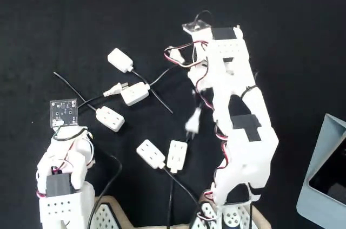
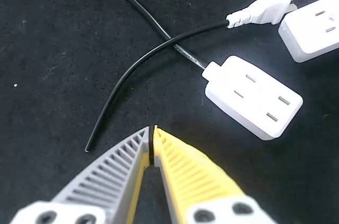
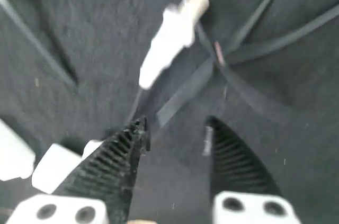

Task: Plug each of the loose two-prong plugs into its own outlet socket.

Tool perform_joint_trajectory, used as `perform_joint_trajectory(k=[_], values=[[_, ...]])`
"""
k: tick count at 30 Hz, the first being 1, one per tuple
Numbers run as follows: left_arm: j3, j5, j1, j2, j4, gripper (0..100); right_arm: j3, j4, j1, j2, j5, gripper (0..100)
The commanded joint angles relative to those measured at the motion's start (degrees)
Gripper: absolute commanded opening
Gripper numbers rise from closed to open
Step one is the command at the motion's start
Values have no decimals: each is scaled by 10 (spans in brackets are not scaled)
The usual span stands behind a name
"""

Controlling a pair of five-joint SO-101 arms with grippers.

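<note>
high view: a plug (image 1: 115,89) lies on the black surface (image 1: 43,34) just beside a socket (image 1: 135,93); a second plug (image 1: 193,120) is near the right arm.
left wrist view: left tool (image 2: 153,147) clenched, grasping nothing.
right wrist view: right tool (image 3: 177,126) released.

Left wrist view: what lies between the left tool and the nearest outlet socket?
Bare black cloth between left tool and outlet socket, per the left wrist view; a black cable curves alongside.

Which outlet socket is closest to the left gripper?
The socket just ahead of the left gripper; the next socket lies farther off, with a plug beside it.
</note>
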Motion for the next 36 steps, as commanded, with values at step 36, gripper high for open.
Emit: perform_joint_trajectory(k=[36], values=[[10, 3, -6, -4, -9, 30, 305, -122, -126, -125, -311, 19]])
